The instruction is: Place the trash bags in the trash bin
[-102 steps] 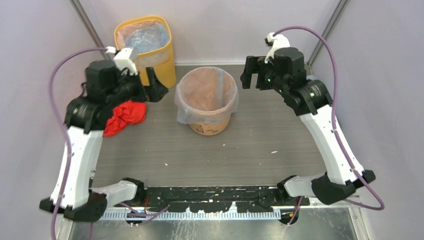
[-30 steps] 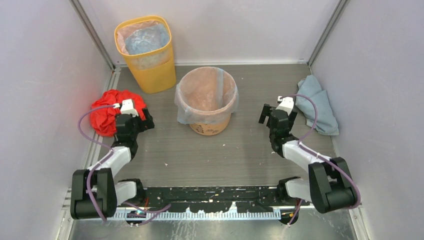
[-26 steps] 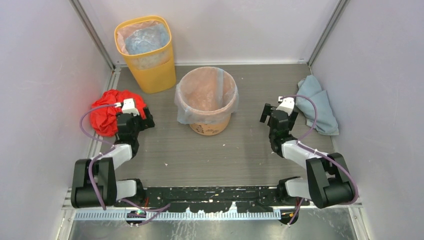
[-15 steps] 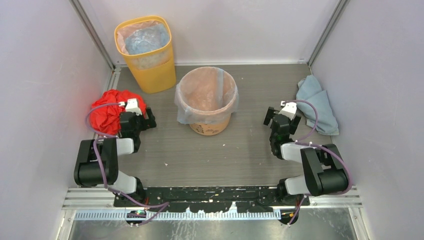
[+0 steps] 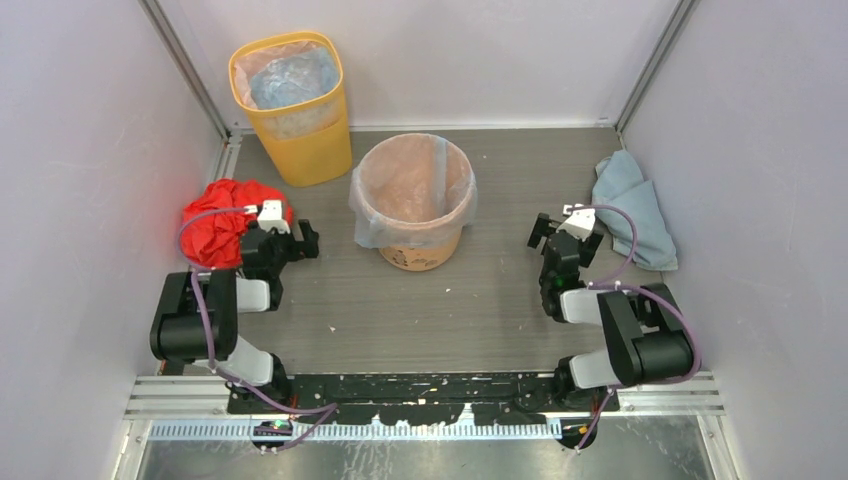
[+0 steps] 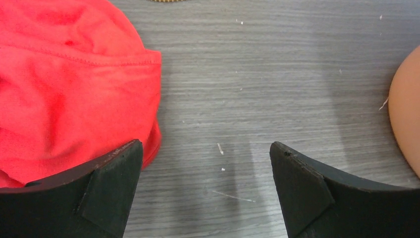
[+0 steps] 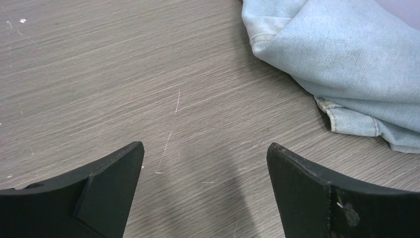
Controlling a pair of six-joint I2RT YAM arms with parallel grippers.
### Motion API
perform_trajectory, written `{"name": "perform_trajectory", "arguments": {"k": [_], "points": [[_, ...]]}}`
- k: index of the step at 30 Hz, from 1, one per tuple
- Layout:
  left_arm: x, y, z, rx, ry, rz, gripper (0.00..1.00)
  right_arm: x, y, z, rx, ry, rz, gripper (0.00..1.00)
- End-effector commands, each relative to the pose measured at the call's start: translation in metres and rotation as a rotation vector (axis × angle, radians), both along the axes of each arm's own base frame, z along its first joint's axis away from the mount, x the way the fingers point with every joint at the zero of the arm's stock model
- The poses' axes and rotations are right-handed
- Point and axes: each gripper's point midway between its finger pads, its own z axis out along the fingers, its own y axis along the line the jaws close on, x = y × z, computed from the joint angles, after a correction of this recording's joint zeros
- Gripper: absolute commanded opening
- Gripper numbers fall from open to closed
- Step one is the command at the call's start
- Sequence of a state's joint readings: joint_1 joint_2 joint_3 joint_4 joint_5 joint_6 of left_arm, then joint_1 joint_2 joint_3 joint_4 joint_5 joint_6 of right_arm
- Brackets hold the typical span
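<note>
The round orange trash bin (image 5: 422, 254) stands mid-table with a translucent trash bag (image 5: 412, 185) lining it and folded over its rim. Its orange side shows at the right edge of the left wrist view (image 6: 408, 119). My left gripper (image 5: 297, 241) is open and empty, low over the table between the bin and a red cloth; its jaws (image 6: 205, 153) stand wide apart. My right gripper (image 5: 562, 226) is open and empty, low over bare table right of the bin, jaws (image 7: 205, 151) wide apart.
A taller yellow bin (image 5: 310, 150) at the back left holds a bluish bag (image 5: 290, 78). A red cloth (image 5: 215, 225) lies by the left wall, touching my left finger's side (image 6: 64, 84). A blue denim cloth (image 5: 630, 210) lies by the right wall (image 7: 346, 54).
Both arms have come down from raised poses and folded back toward their bases. Over the last second the elbows folded further. Both grippers stayed open and empty.
</note>
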State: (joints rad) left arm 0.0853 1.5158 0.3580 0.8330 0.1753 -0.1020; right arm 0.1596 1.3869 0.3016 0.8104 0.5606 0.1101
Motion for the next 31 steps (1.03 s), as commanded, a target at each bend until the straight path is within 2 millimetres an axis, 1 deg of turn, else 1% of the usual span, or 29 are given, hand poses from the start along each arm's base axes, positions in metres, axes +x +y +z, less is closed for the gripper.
{"name": "perform_trajectory", "arguments": {"k": [1, 2, 3, 4, 5, 6, 7, 10, 12, 31], "points": [[0.009, 0.003, 0.021, 0.025, -0.156, 0.006, 1.0, 0.004, -0.005, 0.017, -0.01, -0.17, -0.021, 1.0], [0.008, 0.002, 0.021, 0.025, -0.145, 0.005, 1.0, 0.002, -0.006, 0.013, -0.01, -0.18, -0.021, 1.0], [0.007, 0.002, 0.018, 0.028, -0.122, -0.001, 1.0, -0.001, -0.008, 0.014, 0.0, -0.213, -0.036, 1.0], [0.008, 0.002, 0.019, 0.029, -0.128, 0.0, 1.0, -0.003, -0.008, 0.012, -0.001, -0.225, -0.028, 1.0], [0.009, 0.002, 0.019, 0.029, -0.134, 0.001, 1.0, -0.002, -0.005, 0.006, -0.008, -0.208, 0.001, 1.0], [0.009, 0.002, 0.019, 0.029, -0.133, 0.001, 1.0, 0.003, -0.002, 0.004, -0.02, -0.198, 0.019, 1.0], [0.009, 0.002, 0.018, 0.03, -0.127, 0.0, 1.0, 0.006, -0.001, 0.007, -0.016, -0.198, 0.02, 1.0], [0.01, 0.001, 0.018, 0.03, -0.126, -0.008, 1.0, 0.01, -0.001, -0.001, -0.009, -0.141, 0.021, 1.0], [0.01, 0.001, 0.019, 0.032, -0.126, -0.009, 1.0, 0.009, -0.002, 0.002, -0.012, -0.163, 0.02, 1.0], [0.012, -0.001, 0.017, 0.047, -0.107, -0.003, 1.0, 0.01, -0.001, 0.001, -0.012, -0.152, 0.027, 1.0]]}}
